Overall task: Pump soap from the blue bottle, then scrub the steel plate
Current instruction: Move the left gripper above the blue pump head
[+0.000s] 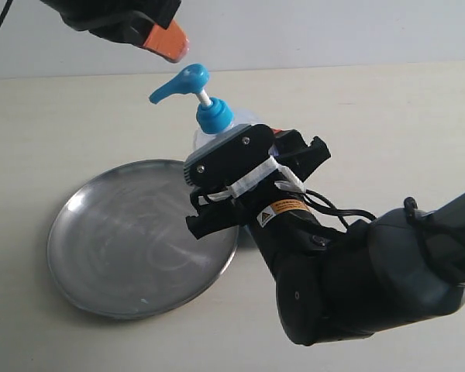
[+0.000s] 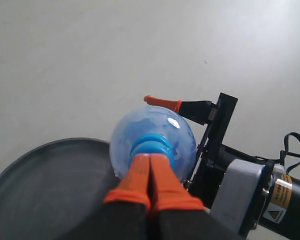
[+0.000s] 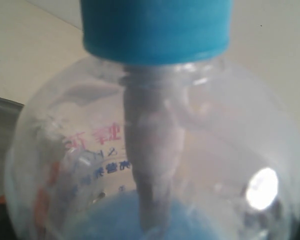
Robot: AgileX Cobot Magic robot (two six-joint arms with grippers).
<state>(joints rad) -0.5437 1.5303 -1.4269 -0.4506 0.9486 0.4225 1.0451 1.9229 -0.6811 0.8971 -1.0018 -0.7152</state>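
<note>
Your left tool (image 1: 170,43), tips pressed together, hangs just above the pump head (image 1: 184,80) of the tilted blue bottle (image 1: 217,124), which your right tool (image 1: 221,147) clamps, so push straight down, with the steel plate (image 1: 101,256) beside the bottle.

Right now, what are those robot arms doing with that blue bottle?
The right gripper is clamped around the blue bottle, holding it beside the steel plate. The left gripper, its orange fingers pinched shut, hovers just above the blue pump head, not pressing it yet. No blue soap shows on the plate, so the pumping and scrubbing are both to come.
</note>
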